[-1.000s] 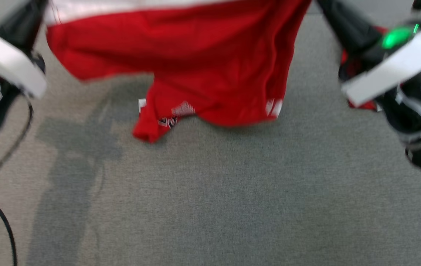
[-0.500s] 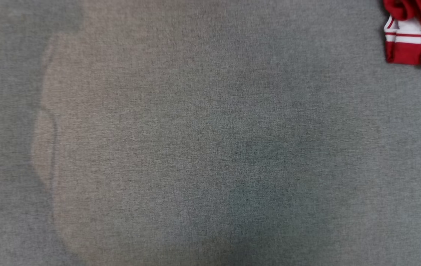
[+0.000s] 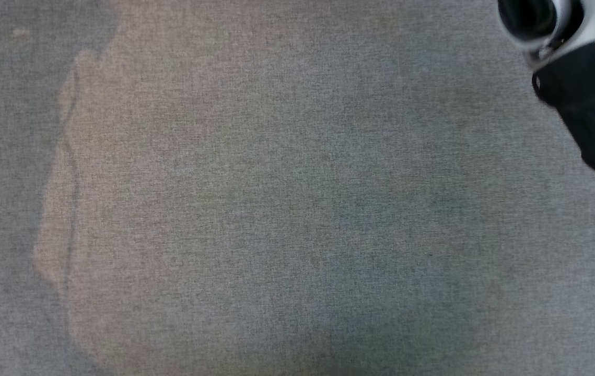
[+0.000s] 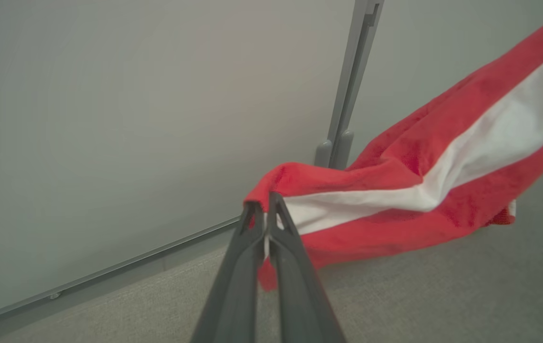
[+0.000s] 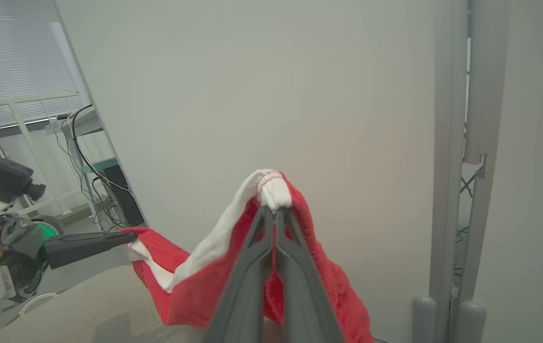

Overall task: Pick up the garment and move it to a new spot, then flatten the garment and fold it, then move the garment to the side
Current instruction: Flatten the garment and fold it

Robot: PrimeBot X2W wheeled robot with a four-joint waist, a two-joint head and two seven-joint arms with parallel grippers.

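The garment (image 4: 419, 157) is a red cloth with a broad white stripe. In the left wrist view my left gripper (image 4: 264, 202) is shut on one of its corners, and the cloth stretches away to the right, its lower edge near the grey surface. The right wrist view has my right gripper (image 5: 273, 209) shut on a bunched white and red edge of the garment (image 5: 195, 286), which hangs below it. My left gripper (image 5: 128, 237) also appears there at the left, pinching the far corner. In the head view a part of my right arm (image 3: 584, 89) crosses the upper right.
A grey fabric-covered surface (image 3: 297, 209) spreads below the head camera. A pale wall panel with a grey upright post (image 4: 347, 85) stands behind the garment. A frame with cables (image 5: 85, 143) stands at the far left of the right wrist view.
The head view still frames the same grey surface. The red garment has left that view, and part of my right arm now shows at its upper right.
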